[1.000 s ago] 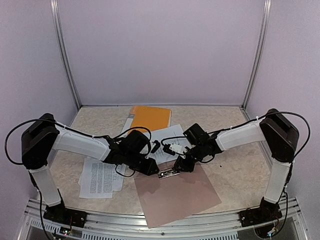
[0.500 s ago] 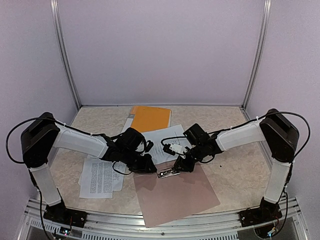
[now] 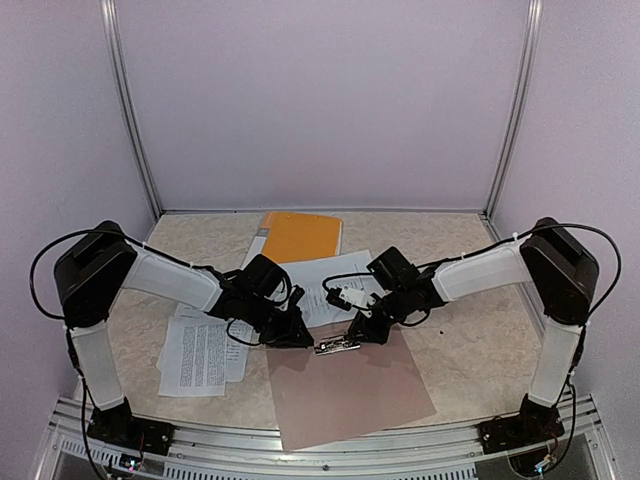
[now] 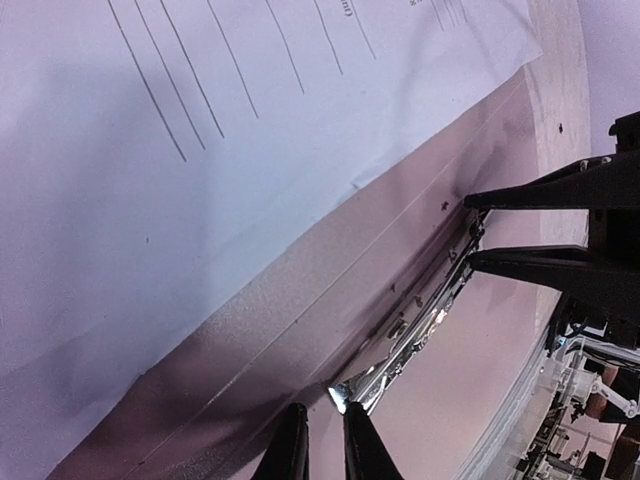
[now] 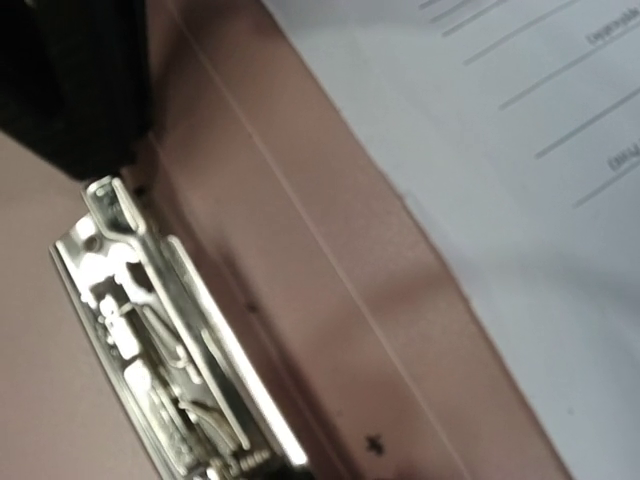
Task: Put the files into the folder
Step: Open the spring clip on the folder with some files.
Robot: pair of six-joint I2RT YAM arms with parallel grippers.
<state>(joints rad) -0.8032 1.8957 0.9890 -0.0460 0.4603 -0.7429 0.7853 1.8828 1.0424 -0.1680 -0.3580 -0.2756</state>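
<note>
1. The taupe folder (image 3: 350,392) lies open and flat on the beige marbled table (image 3: 470,345), close to the near edge and between the two arm bases; its metal clip (image 3: 337,347) runs along the folder's far edge
2. The left gripper (image 4: 325,410) sits low at the left end of the clip with its claw narrow: only a thin slit shows between the two tips and nothing is in it; the tips are just beside the clip's bright end, and I cannot tell whether they touch it
3. The right gripper (image 4: 468,229) is at the opposite end of the clip, facing the left one; its two black fingers (image 4: 545,188) stand a little apart, with the clip's end showing between them
4. One of the files, a white sheet (image 3: 325,283) with printed lines, lies just beyond the folder under both wrists; its near edge laps onto the taupe cover beside the clip, outside the clip itself
5. A printed set (image 3: 200,355) of more files lies on the table left of the folder, partly under the left arm, near the folder but apart from it
6. An orange cover (image 3: 300,235) lies at the back of the table, just behind the white sheet
</note>
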